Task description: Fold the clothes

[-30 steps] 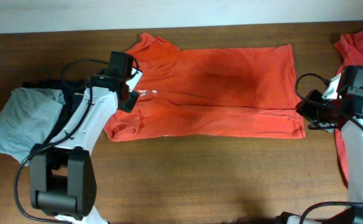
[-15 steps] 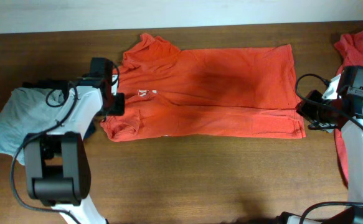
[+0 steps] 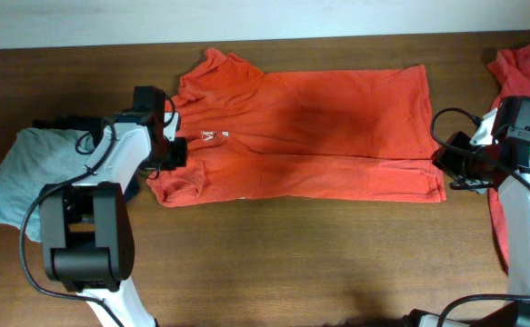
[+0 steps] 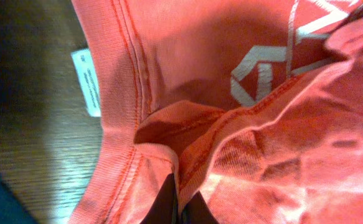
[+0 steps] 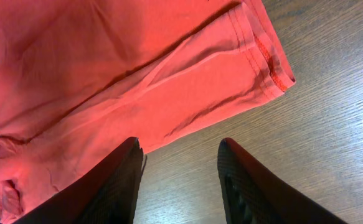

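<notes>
Where the overhead view looks down on the table (image 3: 292,254), you see one orange-red T-shirt (image 3: 319,136) spread flat across its far half. Its long axis runs left to right, with the collar and sleeves pointing to your left and the hem to your right. Your left gripper (image 3: 175,153) sits on the shirt's left end, just beside the small white logo (image 3: 209,137). Your right gripper (image 3: 443,165) is at the hem's near right corner. A grey garment (image 3: 24,177) lies at the left edge, and a second orange-red garment (image 3: 524,64) is bunched at the far right.

In the left wrist view, the jaws are pressed together on a raised fold of the T-shirt, close to a ribbed seam. The white logo lies beyond the fold, and a white label (image 4: 86,81) lies on the wood beside the cloth.

In the right wrist view, the fingers (image 5: 116,186) stand moderately apart with only wood and the shirt's edge between them. They grip nothing. The hem corner lies just ahead of them, pointing right.
</notes>
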Robot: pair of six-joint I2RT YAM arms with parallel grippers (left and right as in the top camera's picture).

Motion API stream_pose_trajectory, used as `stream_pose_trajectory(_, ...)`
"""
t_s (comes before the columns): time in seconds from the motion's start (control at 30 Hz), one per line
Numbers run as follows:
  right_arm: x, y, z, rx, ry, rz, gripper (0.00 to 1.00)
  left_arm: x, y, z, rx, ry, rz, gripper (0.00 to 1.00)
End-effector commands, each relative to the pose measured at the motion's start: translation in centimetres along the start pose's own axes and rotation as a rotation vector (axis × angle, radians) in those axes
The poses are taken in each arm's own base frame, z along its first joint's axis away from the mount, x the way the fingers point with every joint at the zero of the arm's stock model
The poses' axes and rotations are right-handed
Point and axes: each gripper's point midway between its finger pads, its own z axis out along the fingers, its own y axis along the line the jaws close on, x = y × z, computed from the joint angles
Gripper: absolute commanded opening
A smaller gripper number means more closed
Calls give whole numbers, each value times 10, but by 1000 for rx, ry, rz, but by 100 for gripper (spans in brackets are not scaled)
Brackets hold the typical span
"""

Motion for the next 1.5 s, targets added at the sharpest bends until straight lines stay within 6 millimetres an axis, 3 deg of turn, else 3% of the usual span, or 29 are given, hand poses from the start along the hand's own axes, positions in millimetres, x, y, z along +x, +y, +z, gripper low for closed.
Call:
stream_pose_trajectory(0.0,-5,-2,-5,9,-21,-7,43,-31,0,-28,-3,-80,60,0)
stream_pose_trajectory(0.13,-5,-2,-5,9,-21,-7,43,-60,7,-55,-62,-159,97,1)
stream_pose_trajectory(0.73,-5,-2,-5,10,-21,-7,43,-85,15,-57,-136,-247,269,0)
stream_pose_trajectory(1.1,-4,-2,-5,10,-20,-7,43,-87,16,-26,-134,-217,295,1)
stream_pose_trajectory(1.37,-4,-2,-5,10,-20,-7,43,-92,14,-19,-124,-232,296,1)
stream_pose_trajectory(1.47,-4,-2,-5,9,-20,-7,43,-88,14,-5,-117,-205,296,1)
